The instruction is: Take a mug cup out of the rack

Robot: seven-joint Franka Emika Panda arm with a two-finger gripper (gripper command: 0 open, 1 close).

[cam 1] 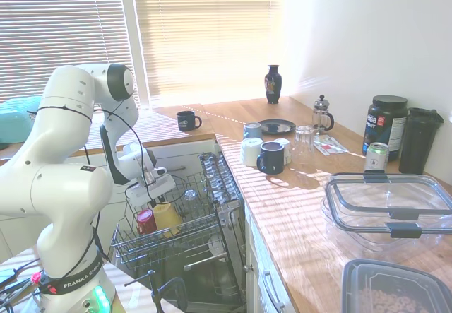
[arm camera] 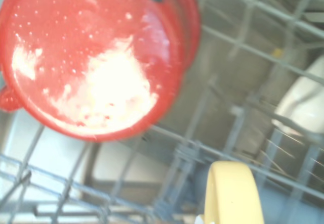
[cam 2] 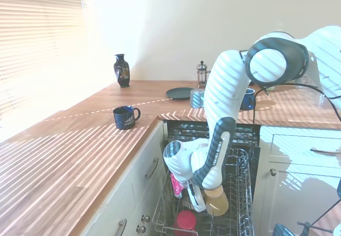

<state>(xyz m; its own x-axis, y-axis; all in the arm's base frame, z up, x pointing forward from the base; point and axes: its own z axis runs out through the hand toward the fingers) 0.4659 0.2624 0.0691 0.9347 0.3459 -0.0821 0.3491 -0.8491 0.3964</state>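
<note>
Mug (arm camera: 234, 193) first, since it is nearest my wrist camera: a pale yellow curved band, glossy, rising from the lower edge of that view, which I take for its rim or handle, though the blur leaves me unsure which. Just past it sits the red cup (arm camera: 96, 57), upside down among the grey wires of the rack (arm camera: 263, 47).

From the first outside view the mug (cam 1: 168, 215) is over the rack (cam 1: 212, 225), apart from the red cup (cam 1: 145, 221), and my gripper (cam 1: 145, 201) is down right at the two of them. From the other side the mug (cam 2: 216, 200) shows just below and to the right of the gripper (cam 2: 196, 200), over the rack's middle. Whether the fingers are spread, closed, or already clamped on the mug I cannot tell; the wrist housing covers them in both outside views.

I judge the mug to be glazed ceramic: stiff, fairly heavy for its size, slick under the pads, and liable to chip against the tines or the red cup. I would make sure of a firm hold on it before lifting straight up clear of the tines.
</note>
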